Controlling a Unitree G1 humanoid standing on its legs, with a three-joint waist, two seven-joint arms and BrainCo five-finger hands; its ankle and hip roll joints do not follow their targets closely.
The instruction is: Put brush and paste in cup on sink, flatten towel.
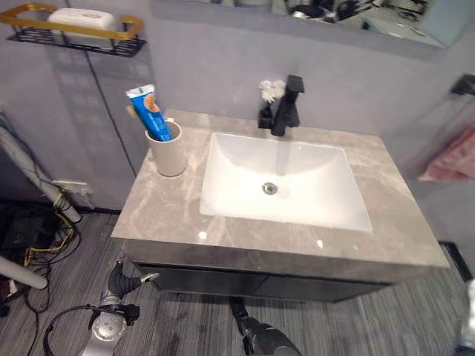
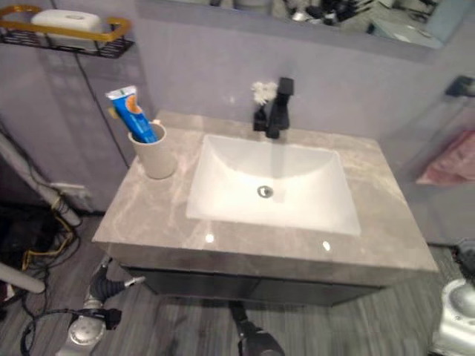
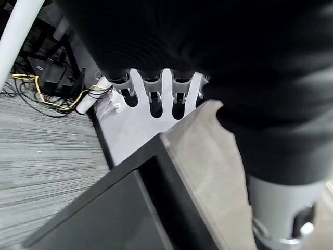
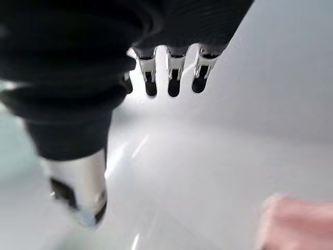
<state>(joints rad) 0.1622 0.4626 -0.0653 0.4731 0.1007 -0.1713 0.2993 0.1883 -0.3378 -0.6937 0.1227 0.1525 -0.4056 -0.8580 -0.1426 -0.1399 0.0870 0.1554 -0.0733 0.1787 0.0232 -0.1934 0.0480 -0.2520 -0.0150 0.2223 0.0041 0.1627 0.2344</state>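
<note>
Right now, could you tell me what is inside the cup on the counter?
A blue toothpaste tube stands slanted in the cup, its upper end sticking out. The cup's wall hides the tube's lower part; a brush cannot be made out.

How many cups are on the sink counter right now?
1. A white cup stands on the grey counter, left of the basin, with a blue toothpaste tube standing in it. Nothing on the counter could hide another.

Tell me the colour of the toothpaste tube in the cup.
Blue, with white and orange; the toothpaste tube shows best in the left eye view.
</note>
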